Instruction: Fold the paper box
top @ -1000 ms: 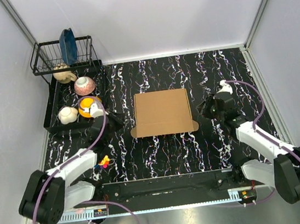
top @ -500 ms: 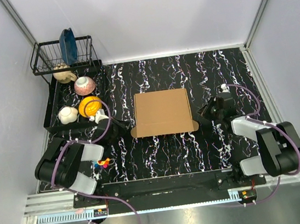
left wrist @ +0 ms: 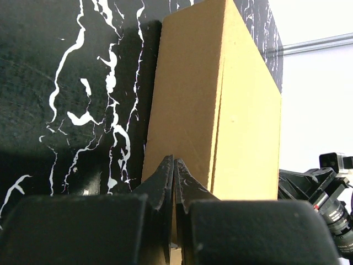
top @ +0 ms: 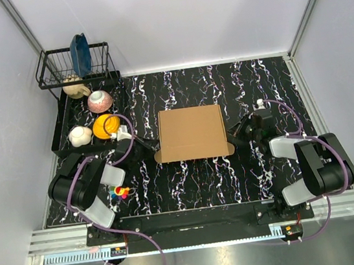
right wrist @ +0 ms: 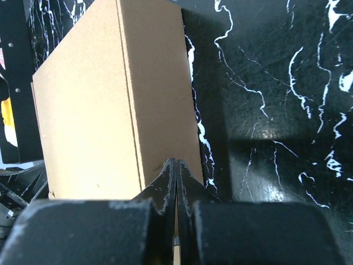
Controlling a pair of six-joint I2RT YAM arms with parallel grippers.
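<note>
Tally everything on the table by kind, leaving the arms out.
Box: 1
Bowls: 4, pink, orange, white, beige
Blue plate: 1
Rack: 1
Small toy: 1
Total: 8

Table (top: 197, 185): black top, white-veined marble pattern. Carries:
- paper box (top: 191, 132), closed and flat, between left gripper (top: 150, 148) and right gripper (top: 231, 136);
- black dish rack (top: 60, 125), out past the left gripper;
- small multicoloured object (top: 121, 193), nearer the front edge than the left gripper.
</note>
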